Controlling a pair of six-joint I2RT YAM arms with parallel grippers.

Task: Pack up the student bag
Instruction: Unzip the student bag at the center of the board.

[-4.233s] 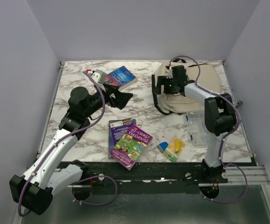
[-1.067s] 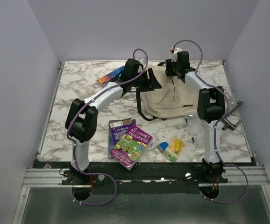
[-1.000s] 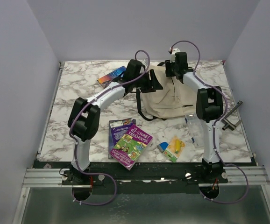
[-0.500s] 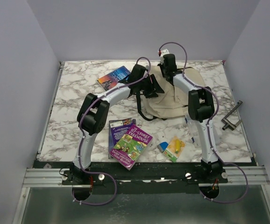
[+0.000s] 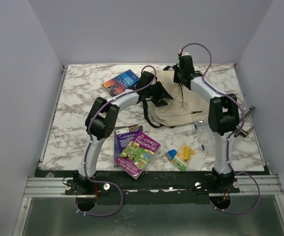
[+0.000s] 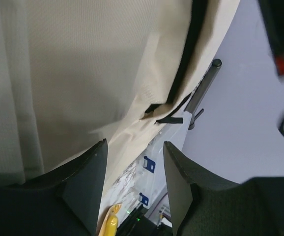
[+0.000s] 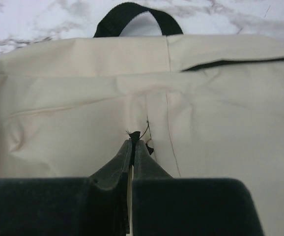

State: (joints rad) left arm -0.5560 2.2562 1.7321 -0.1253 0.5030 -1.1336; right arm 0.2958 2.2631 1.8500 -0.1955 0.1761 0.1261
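The student bag (image 5: 181, 105), cream fabric with black straps, lies at the back of the table right of centre. My right gripper (image 5: 183, 78) reaches down onto its upper part. In the right wrist view the gripper (image 7: 132, 142) is shut on a small black zipper pull (image 7: 136, 133) standing up from the cream fabric (image 7: 73, 123). The black carry loop (image 7: 132, 10) lies beyond it. My left gripper (image 5: 161, 93) hovers at the bag's left edge. In the left wrist view it (image 6: 134, 147) is open, with nothing between its fingers, and the bag's cloth (image 6: 83, 73) fills the view beyond it.
A blue book (image 5: 121, 81) lies at the back left of the bag. Two purple books (image 5: 137, 147) are stacked near the front. A yellow and blue item (image 5: 183, 155) sits beside them. A clear plastic box (image 5: 206, 130) and a metal clamp (image 5: 244, 125) are on the right.
My right gripper has closed on the black zipper pull, swinging left and then back right over the bag. My left gripper has come down and right to the bag's left edge.
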